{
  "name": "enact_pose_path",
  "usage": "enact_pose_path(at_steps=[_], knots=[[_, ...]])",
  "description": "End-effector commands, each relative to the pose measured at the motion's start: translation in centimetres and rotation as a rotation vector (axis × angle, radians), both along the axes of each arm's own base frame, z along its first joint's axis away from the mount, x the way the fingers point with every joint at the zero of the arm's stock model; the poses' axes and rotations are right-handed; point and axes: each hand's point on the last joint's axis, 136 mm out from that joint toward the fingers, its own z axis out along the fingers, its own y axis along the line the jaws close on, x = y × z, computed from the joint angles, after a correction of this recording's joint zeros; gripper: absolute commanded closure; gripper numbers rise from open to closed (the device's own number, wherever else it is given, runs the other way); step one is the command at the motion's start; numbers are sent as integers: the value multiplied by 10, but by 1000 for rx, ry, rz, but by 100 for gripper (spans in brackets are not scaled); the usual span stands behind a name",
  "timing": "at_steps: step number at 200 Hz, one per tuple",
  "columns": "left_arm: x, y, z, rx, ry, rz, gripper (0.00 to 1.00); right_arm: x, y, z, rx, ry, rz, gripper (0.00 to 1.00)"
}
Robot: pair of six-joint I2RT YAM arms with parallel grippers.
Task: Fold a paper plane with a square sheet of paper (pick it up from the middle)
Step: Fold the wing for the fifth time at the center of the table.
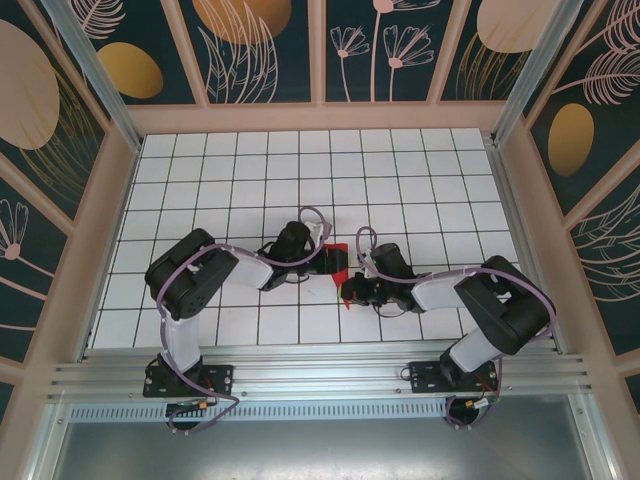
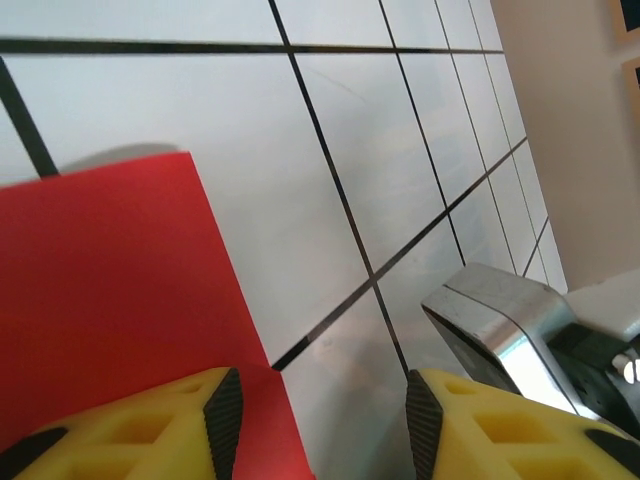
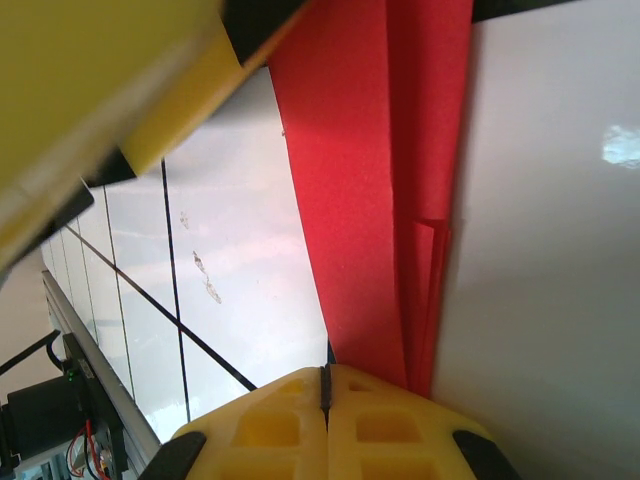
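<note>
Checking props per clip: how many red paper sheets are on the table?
1: the folded red paper sheet, central on the table, partly hidden beneath the left arm and right arm.

- No writing, label, brand, number or sign can be read in any of the views.

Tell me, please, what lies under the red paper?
The white gridded table lies under the paper and shows around it. A shadow along one paper edge suggests that edge is lifted slightly. The tiles directly beneath are covered.
</note>
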Motion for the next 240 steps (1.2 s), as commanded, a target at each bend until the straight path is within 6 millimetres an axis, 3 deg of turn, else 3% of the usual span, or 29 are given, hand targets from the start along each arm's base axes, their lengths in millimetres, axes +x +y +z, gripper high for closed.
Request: enact_pose_path(at_steps=[1,84,172,240], knots=[[13,6,0,-15,-76,0,51,-56,-51,-65,-261,226,14,100],[26,10,4,-56,-135,-28,50,-61,-53,-66,-260,236,25,100],[51,43,-16,29,-85,81,50,-62,-56,-67,-265,238,16,100],[71,55,-23,91,-66,116,50,-61,-55,-66,-258,235,15,100]])
